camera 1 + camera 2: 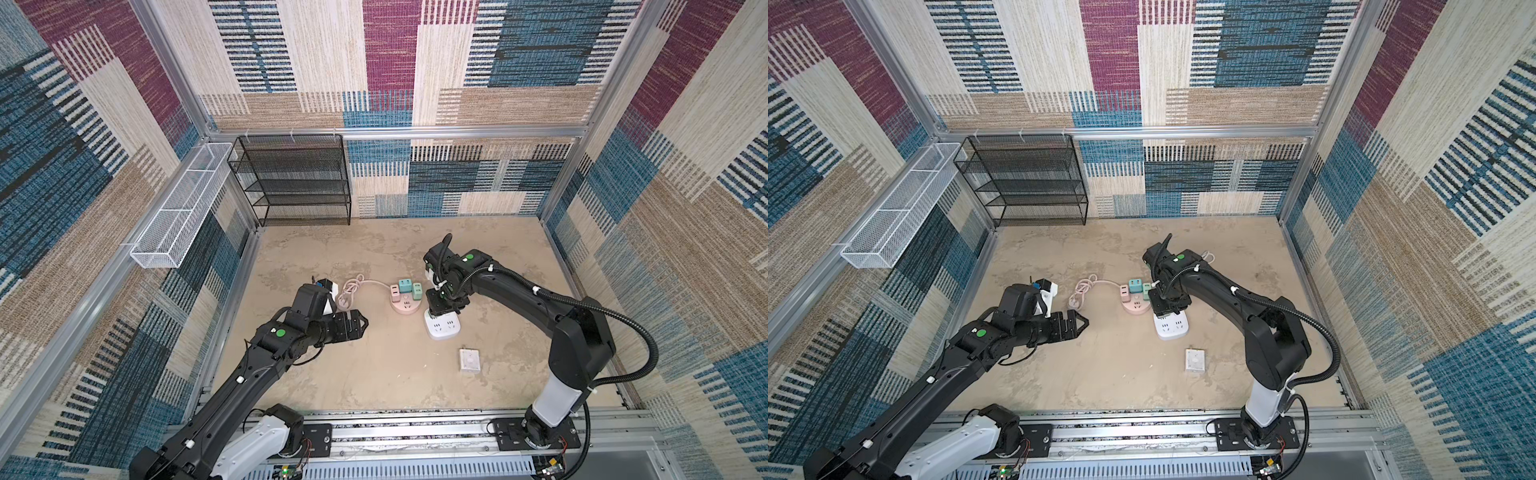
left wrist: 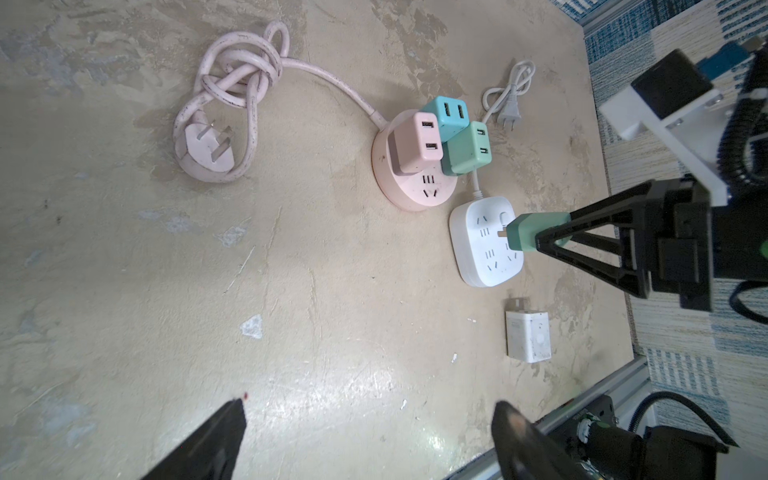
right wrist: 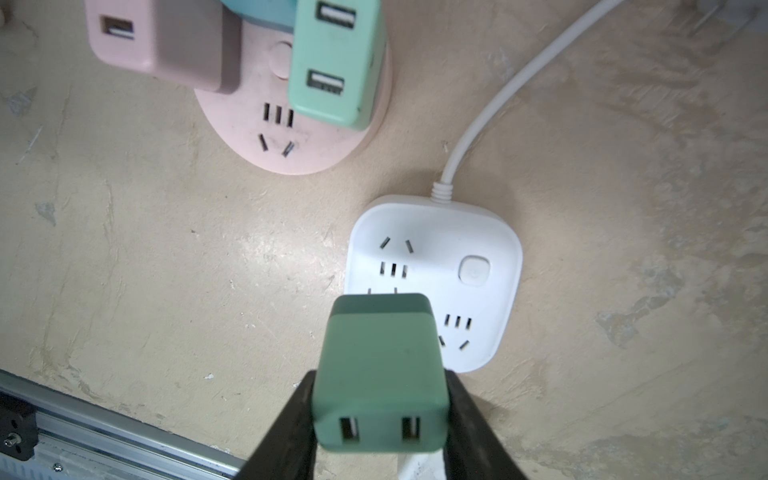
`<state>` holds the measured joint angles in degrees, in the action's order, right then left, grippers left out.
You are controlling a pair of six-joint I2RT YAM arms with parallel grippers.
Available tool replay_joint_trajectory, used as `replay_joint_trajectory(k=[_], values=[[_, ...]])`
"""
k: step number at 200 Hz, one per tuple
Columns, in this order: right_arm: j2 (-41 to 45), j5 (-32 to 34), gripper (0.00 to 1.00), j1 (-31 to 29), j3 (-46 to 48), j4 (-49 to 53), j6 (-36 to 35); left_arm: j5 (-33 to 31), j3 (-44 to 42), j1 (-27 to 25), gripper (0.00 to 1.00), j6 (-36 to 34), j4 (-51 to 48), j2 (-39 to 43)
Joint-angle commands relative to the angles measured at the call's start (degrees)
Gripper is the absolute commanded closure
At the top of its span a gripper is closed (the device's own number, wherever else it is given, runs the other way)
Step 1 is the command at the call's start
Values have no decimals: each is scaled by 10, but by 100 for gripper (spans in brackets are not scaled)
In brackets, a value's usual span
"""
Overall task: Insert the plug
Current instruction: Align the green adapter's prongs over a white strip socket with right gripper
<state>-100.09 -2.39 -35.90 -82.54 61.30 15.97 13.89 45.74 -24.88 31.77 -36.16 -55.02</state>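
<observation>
A green plug (image 3: 380,365) with two USB ports is clamped between the fingers of my right gripper (image 3: 380,415), which is shut on its sides. It hangs prongs-down over the white square power strip (image 3: 457,249), and the prong tips are still a few centimetres above the strip's face. They do not sit in any slots. Both top views show this gripper (image 1: 441,308) right over the strip (image 1: 1171,326). The left wrist view shows the plug (image 2: 536,230) from the side. My left gripper (image 2: 372,409) is open and empty, hovering left of the strips (image 1: 361,322).
A pink round strip (image 2: 415,195) carrying three coloured adapters stands just behind the white one, its knotted pink cord (image 2: 232,83) trailing left. A white adapter (image 1: 468,360) lies on the table nearer the front. A black mesh shelf (image 1: 299,178) and a white wire basket (image 1: 183,203) are at the back left.
</observation>
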Motion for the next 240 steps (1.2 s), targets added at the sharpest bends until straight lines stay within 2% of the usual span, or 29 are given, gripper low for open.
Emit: replay_joint_trajectory(k=[1,147,240], values=[[-5,9,100,0,-4,-1,-2,6,-1,0,3,-7,18,-2],[-27,27,100,0,-7,4,4,3,-4,0,3,-8,21,-2],[-31,4,100,0,0,-7,4,3,-7,0,3,-7,27,-3]])
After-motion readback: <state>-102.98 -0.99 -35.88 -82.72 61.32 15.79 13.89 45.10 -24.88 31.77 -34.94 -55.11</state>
